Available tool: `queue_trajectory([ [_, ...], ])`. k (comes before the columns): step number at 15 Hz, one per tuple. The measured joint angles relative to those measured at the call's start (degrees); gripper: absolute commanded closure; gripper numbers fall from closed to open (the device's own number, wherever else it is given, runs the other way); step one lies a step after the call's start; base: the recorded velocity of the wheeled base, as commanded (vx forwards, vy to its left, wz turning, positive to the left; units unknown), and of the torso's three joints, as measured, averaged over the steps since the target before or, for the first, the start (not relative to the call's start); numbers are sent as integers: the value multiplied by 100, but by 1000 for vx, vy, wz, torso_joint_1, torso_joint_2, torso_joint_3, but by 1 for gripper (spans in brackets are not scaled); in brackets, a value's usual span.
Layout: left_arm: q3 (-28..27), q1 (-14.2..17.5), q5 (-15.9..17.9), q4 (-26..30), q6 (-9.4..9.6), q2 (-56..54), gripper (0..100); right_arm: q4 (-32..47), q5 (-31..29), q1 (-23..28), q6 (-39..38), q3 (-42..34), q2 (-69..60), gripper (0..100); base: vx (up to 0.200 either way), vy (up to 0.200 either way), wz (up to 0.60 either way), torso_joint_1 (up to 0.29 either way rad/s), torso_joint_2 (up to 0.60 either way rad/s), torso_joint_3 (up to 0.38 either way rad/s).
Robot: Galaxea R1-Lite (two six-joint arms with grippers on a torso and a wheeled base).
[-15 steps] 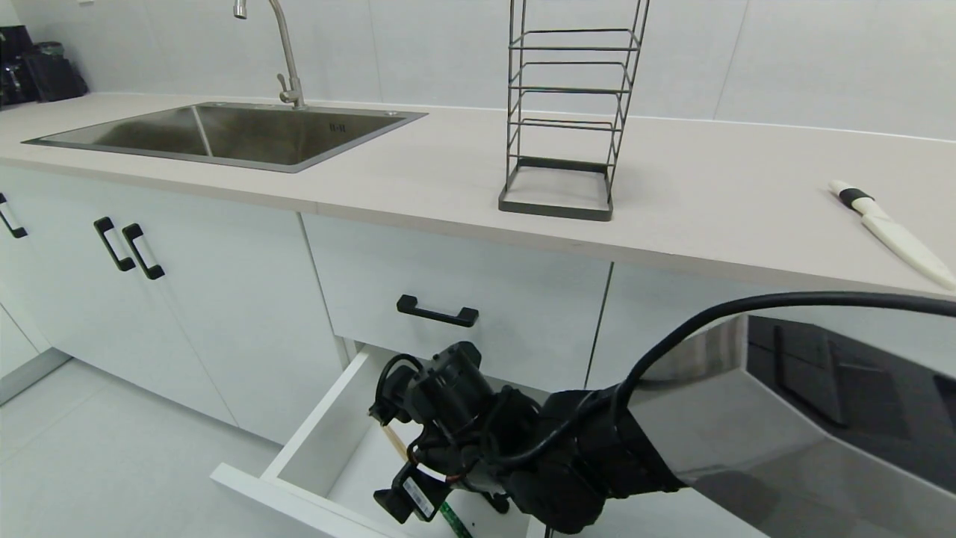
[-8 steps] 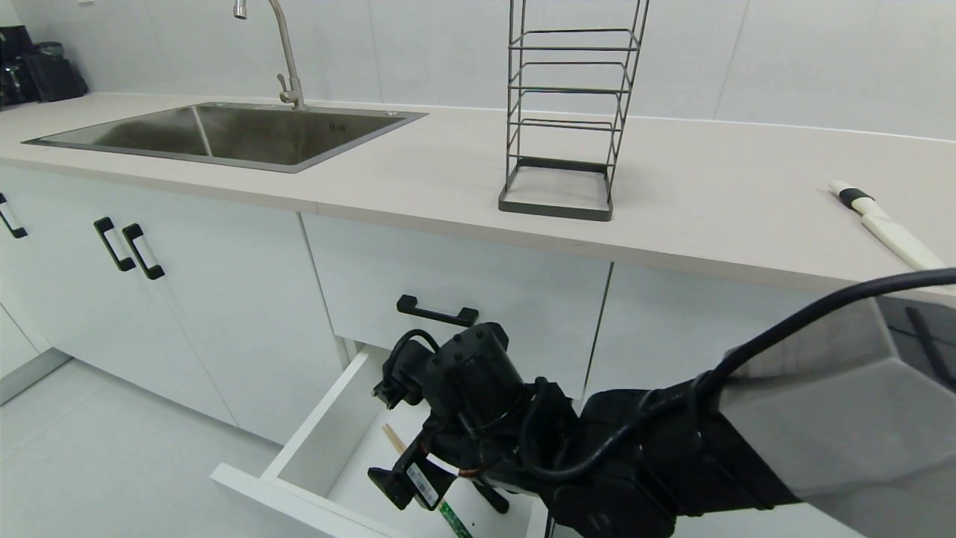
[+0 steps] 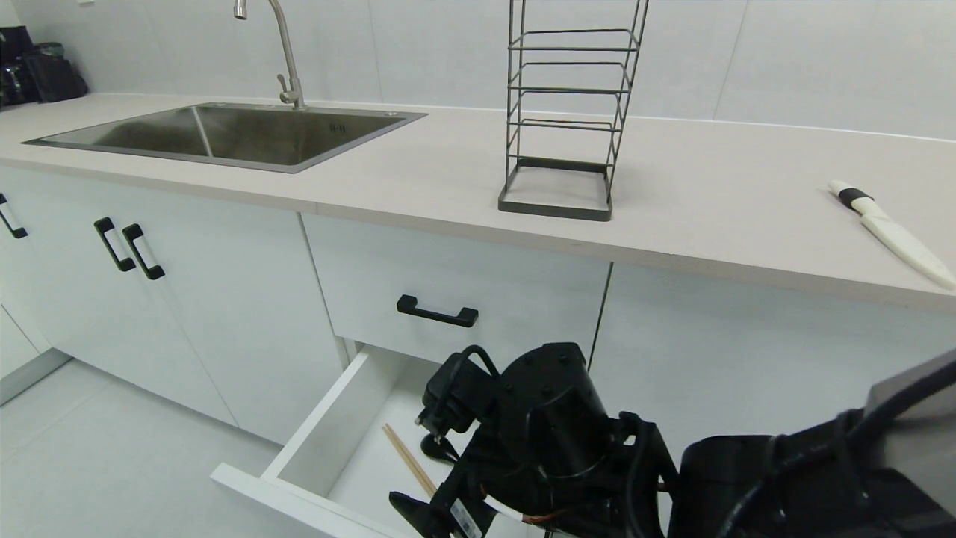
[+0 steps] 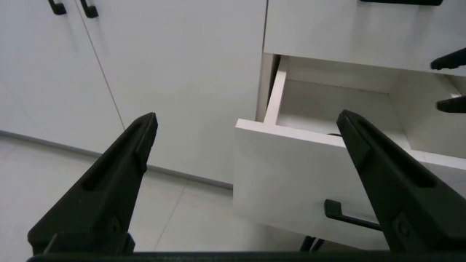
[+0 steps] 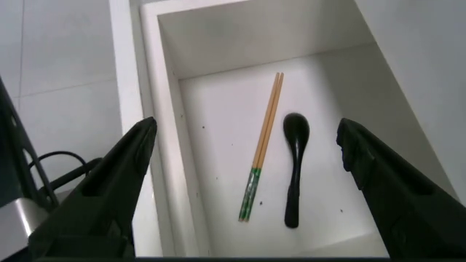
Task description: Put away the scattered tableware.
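Note:
The lower drawer [image 3: 314, 441] stands pulled out. On its white floor lie a pair of wooden chopsticks [image 5: 263, 145] with green tips and, beside them, a black spoon [image 5: 295, 167]. My right gripper [image 5: 246, 131] hangs above the drawer, open, with nothing between its fingers. In the head view its wrist [image 3: 545, 441] covers much of the drawer, leaving the chopsticks [image 3: 407, 459] and the spoon's bowl [image 3: 437, 447] showing. A white knife [image 3: 892, 233] with a black band lies on the counter at the far right. My left gripper [image 4: 247, 120] is open and empty, facing the drawer's front [image 4: 291, 175] from outside.
A tall wire rack [image 3: 564, 112] stands mid-counter, and a steel sink [image 3: 224, 134] with a tap sits at the left. A shut drawer with a black handle [image 3: 437, 311] is above the open one. Cabinet doors [image 3: 127, 246] are to the left.
My right arm has drawn back toward the lower right of the head view, uncovering more of the chopsticks and the spoon in the drawer. The knife on the counter is now in full sight.

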State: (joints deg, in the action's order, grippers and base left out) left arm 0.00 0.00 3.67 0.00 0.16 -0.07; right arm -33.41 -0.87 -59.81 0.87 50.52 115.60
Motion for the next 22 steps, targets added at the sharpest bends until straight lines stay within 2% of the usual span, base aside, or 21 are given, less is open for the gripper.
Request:
queue_trajectory([
  [11, 0, 0, 2, 0, 2, 0, 0, -429, 105, -11, -118, -1508, -1136, 0, 0, 0, 0, 0, 0, 0],
  [22, 0, 0, 2, 0, 2, 0, 0, -438, 111, -17, -111, -2024, -1491, 0, 0, 0, 0, 0, 0, 0],
])
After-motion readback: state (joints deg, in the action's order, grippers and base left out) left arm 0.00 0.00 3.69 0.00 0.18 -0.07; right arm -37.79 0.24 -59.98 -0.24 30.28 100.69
